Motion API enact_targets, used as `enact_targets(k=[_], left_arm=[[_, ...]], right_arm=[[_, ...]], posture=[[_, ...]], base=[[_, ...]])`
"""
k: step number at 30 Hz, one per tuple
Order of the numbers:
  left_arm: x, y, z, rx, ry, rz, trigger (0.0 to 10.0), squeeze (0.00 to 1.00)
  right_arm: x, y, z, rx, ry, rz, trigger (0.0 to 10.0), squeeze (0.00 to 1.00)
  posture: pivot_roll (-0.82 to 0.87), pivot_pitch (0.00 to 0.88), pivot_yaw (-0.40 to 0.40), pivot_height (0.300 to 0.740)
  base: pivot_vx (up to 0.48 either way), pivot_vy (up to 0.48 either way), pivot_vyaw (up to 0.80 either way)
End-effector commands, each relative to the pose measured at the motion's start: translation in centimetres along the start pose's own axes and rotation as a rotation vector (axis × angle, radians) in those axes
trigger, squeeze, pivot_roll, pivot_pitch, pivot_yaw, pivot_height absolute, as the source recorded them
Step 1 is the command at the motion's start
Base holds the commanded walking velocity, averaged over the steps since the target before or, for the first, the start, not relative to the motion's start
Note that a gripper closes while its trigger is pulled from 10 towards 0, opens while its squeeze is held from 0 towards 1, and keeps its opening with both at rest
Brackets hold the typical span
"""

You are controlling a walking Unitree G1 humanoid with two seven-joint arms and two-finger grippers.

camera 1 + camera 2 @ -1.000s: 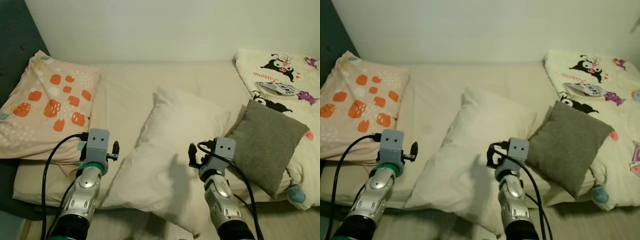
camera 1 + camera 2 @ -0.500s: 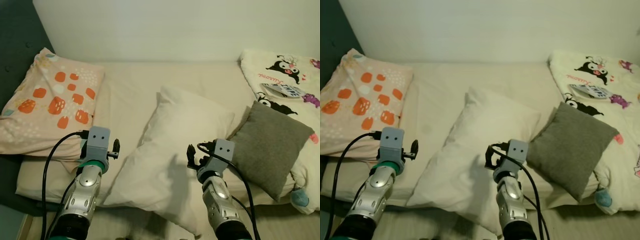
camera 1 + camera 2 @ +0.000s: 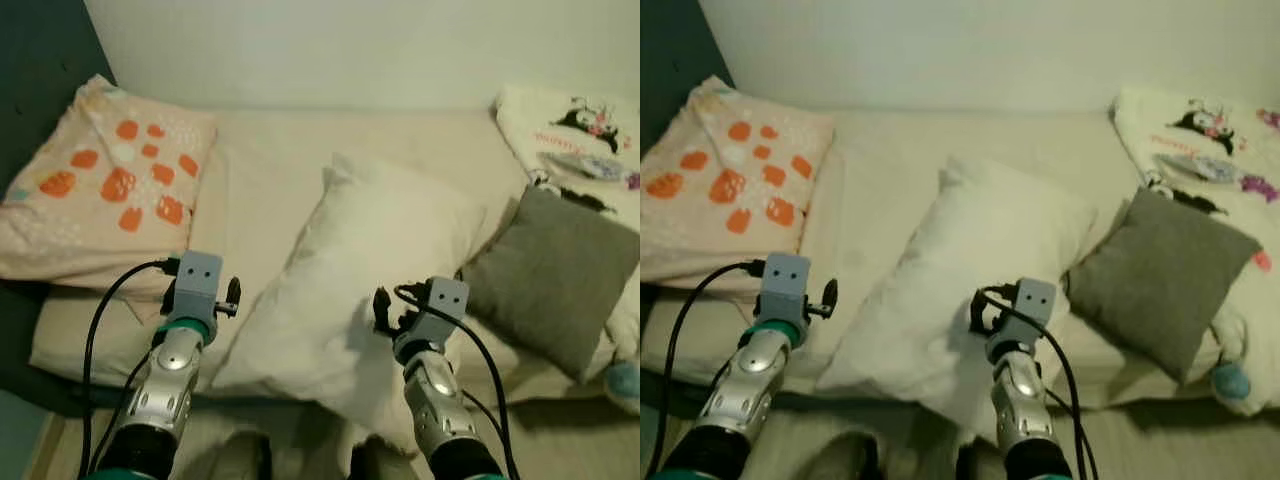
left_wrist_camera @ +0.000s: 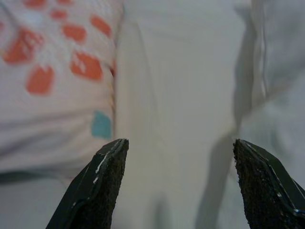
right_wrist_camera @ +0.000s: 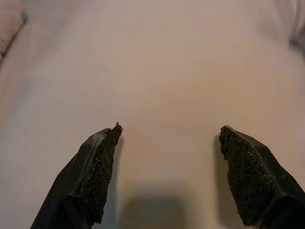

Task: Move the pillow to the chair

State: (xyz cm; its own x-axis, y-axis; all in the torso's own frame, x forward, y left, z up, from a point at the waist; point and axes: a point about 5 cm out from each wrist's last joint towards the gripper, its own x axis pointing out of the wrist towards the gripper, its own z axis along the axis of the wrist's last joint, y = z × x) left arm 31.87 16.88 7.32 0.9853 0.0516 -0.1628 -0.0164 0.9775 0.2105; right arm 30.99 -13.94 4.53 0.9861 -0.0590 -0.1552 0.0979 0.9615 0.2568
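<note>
White cotton: the pillow is the big plain one lying slantwise in the middle of the bed, one corner hanging off the near edge.
Neighbours: a grey cushion touches its right side, and an orange-spotted pillow sits well apart on the left by the headboard.
Left gripper: fingers spread wide, nothing in them, hovering over bare sheet in the gap between the spotted pillow and the white one.
Right gripper: also spread and empty, hanging right over the white pillow's near half (its wrist camera gets pale fabric between the fingers).
Step in hand: looks like lining up for a two-handed grab, I'd say.
How to do it well: slide the left one in to the pillow's left edge, drop the right one onto the near side, and pinch a good fold of fabric, since a soft pillow will sag and slip from a shallow bite.
Watch out: don't snag the grey cushion or the sheet with it.
Chair: can't see one from here.
</note>
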Motion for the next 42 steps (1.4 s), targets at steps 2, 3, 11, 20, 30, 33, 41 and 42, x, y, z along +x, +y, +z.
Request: enact_targets(k=[2,3,11,20,30,33,41,42], left_arm=[[-0.2,-0.1,-0.5,0.01,0.014,-0.004,10.0,0.0],[-0.2,-0.1,-0.5,0.01,0.014,-0.004,10.0,0.0],[0.2,1.1,0.4,0.0,-0.073,0.048,10.0,0.0],[1.7,3.4,0.5,-0.202,-0.094,0.036,10.0,1.0],[3.0,3.5,1.4,-0.271,-0.093,-0.119,10.0,1.0],[3.3,3.5,1.9,-0.291,-0.102,-0.15,10.0,1.0],[4.2,3.6,3.9,-0.414,-0.141,-0.253,10.0,1.0],[4.3,3.0,4.1,-0.429,-0.139,-0.316,10.0,1.0]], right_arm=[[-0.3,-0.3,-0.4,-0.005,0.004,-0.014,10.0,0.0],[-0.3,-0.3,-0.4,-0.005,0.004,-0.014,10.0,0.0],[0.2,0.4,0.9,0.025,-0.068,0.037,10.0,0.0],[1.9,0.0,3.4,0.172,-0.12,-0.016,10.0,0.0],[2.7,-1.7,4.7,0.505,-0.196,-0.094,10.0,1.0],[2.7,-2.0,4.7,0.551,-0.201,-0.096,10.0,1.0],[2.6,-2.4,4.5,0.691,-0.223,-0.072,10.0,1.0],[2.7,-2.8,4.9,0.701,-0.246,-0.071,10.0,1.0]], posture=[[0.09,0.027,0.06,0.613],[0.09,0.027,0.06,0.613],[0.09,0.041,0.035,0.598],[0.07,0.1,0.034,0.598],[0.01,0.209,0.103,0.598],[0.01,0.223,0.107,0.598],[0.01,0.272,0.125,0.598],[0.02,0.272,0.126,0.598]], base=[[0.0,0.0,0.0],[0.0,0.0,0.0],[0.0,0.0,0.0],[0.0,0.0,0.0],[0.0,0.0,0.0],[0.0,0.0,0.0],[0.0,0.0,0.0],[0.0,0.0,0.0]])
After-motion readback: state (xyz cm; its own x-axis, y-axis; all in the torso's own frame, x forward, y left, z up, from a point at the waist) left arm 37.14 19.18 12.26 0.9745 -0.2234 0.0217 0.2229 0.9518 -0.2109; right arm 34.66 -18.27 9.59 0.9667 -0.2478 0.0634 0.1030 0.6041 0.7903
